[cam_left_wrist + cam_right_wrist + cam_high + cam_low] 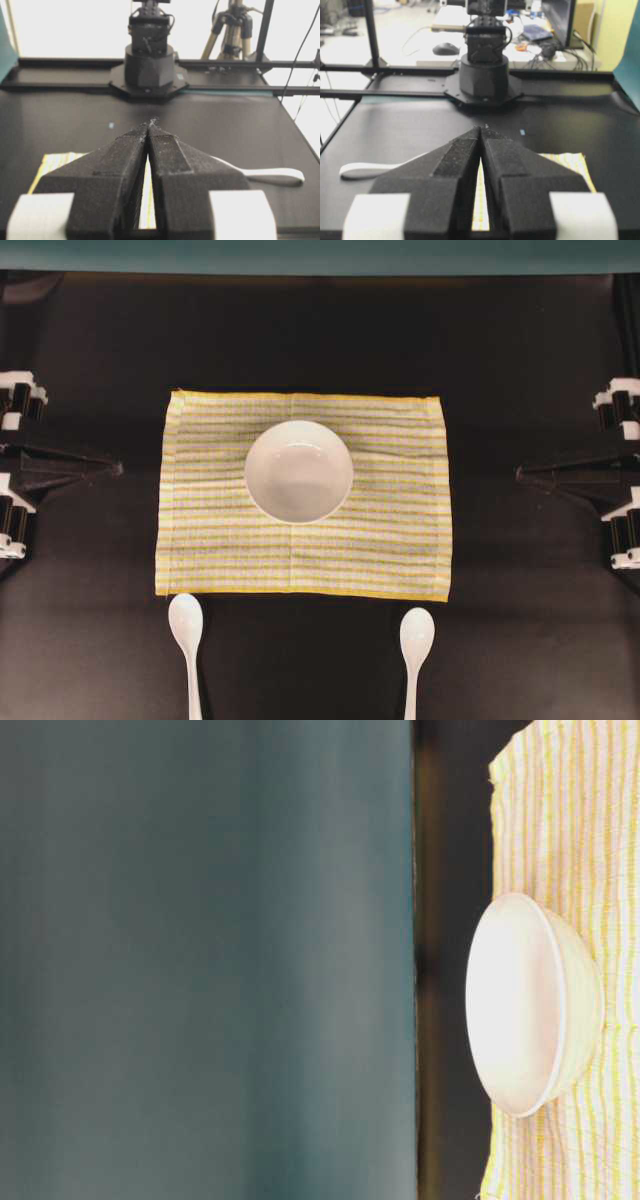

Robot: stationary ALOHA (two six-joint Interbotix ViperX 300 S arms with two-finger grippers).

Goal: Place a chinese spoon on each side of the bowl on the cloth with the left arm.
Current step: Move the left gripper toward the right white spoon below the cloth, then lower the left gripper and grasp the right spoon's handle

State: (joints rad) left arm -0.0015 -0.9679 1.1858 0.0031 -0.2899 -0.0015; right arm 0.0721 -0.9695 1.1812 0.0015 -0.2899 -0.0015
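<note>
Two white spoons, one (187,640) left and one (416,645) right, lie on the black table just off the striped cloth (200,550), scoops toward it, handles running straight away. Neither is placed yet; the bowl (299,471) waits on the cloth. Left gripper (150,131) and right gripper (481,134) sit pinched closed, grasping nothing.

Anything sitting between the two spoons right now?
No. In the overhead view, only bare black table lies between the left spoon and the right spoon, just below the cloth.
</note>
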